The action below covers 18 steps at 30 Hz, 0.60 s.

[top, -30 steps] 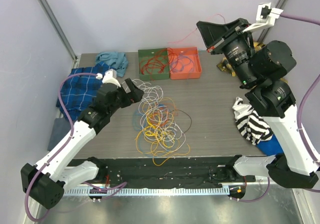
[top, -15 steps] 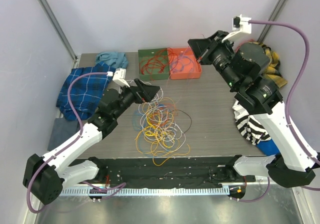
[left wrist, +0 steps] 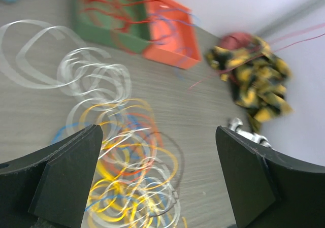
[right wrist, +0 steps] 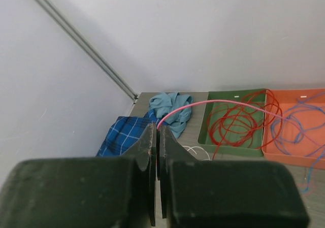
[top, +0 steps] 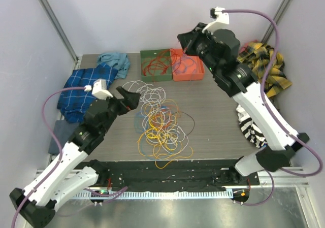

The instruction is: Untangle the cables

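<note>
Since a second ago my right arm has swung left toward the trays. The right gripper [right wrist: 156, 136] stays clenched on a thin pinkish-red wire [right wrist: 213, 102] that arcs toward the green plastic tray [top: 143, 54], I judge so it can join the red loops there. My left gripper [top: 133, 97] hangs wide open over the left side of the tangled pile of yellow, white, orange and blue cables [top: 161, 126] mid-table, ready for another strand.

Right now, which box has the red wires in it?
The green tray, on the left of the pair, holds the red wires; the orange tray beside it holds bluish wires.
</note>
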Tool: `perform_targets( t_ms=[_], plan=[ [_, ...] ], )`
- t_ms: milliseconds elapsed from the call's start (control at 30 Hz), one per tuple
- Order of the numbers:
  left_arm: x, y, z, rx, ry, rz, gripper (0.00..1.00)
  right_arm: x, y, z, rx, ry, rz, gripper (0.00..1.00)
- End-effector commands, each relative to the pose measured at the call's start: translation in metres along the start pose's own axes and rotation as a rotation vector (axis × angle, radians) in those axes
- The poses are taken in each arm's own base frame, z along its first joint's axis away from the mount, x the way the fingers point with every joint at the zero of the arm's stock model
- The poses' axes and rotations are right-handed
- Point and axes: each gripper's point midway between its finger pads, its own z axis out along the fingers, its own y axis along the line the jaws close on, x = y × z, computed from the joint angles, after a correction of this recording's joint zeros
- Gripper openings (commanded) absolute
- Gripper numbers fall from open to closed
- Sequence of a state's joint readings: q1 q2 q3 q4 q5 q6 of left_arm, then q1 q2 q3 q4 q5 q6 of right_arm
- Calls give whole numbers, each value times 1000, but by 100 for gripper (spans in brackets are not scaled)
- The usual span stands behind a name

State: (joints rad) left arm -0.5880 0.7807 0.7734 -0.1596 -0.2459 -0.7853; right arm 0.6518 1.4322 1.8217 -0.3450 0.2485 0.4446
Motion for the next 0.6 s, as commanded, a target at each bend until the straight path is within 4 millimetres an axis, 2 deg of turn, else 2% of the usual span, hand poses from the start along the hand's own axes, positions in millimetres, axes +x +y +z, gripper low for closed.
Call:
perform_targets(
  t_ms=[0,33,67,167,200,267,300,333,400,433,567],
  plan=[
    [13,72,-29,-298,-8,-1,100,-22,3,44,-42,-67,57,1],
    [14,74,-33,-299,-8,-2,100,-30,9,48,-74,-76,68,1],
    [14,76,-38,-293,-13,-7,100,-18,4,66,-68,-56,74,1],
    [26,87,-46,-298,10,-1,100,-28,9,81,-105,-84,84,1],
    [30,90,-47,-301,20,2,100,-24,7,92,-108,-87,82,1],
    [39,96,-49,-311,43,7,100,-38,13,96,-133,-130,80,1],
    [44,100,-51,-322,60,13,100,-31,8,110,-126,-127,71,1],
    [47,103,-52,-330,71,15,100,-46,13,110,-142,-163,75,1],
    [55,107,-54,-335,100,21,100,-39,7,128,-142,-157,80,1],
    [57,108,-54,-334,106,24,100,-55,9,129,-156,-194,86,1],
    [65,112,-54,-330,123,29,100,-64,11,144,-197,-239,95,1]
  ],
)
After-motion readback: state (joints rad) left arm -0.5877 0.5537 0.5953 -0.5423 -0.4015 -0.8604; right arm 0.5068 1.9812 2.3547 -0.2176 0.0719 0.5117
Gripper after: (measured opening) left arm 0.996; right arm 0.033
